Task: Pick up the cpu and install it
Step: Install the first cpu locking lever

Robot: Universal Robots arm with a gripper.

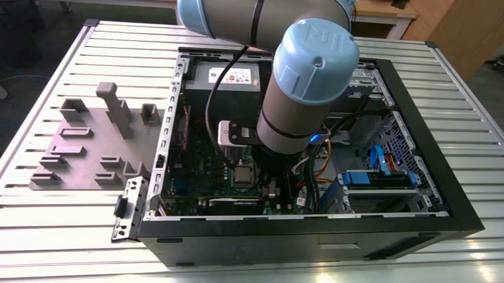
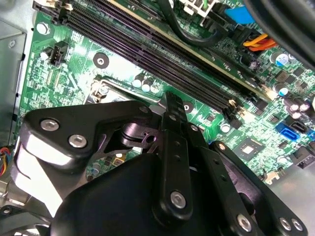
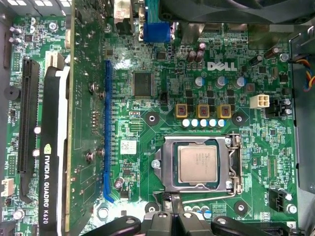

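Carried on the ribbed, slotted pale metal surface (image 1: 71, 224): an open black computer case (image 1: 315, 239), and beside it a flat grey fixture plate with upright blocks (image 1: 87, 147).

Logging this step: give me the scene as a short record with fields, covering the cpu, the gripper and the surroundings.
cpu: lying flat in the socket on the motherboard, silver top up
gripper: above the board beside the socket, not touching the cpu; fingers closed, holding nothing
socket frame: silver frame around the cpu
graphics card: standing in its slot alongside the blue slot
case: open computer case on a slatted table, arm reaching in
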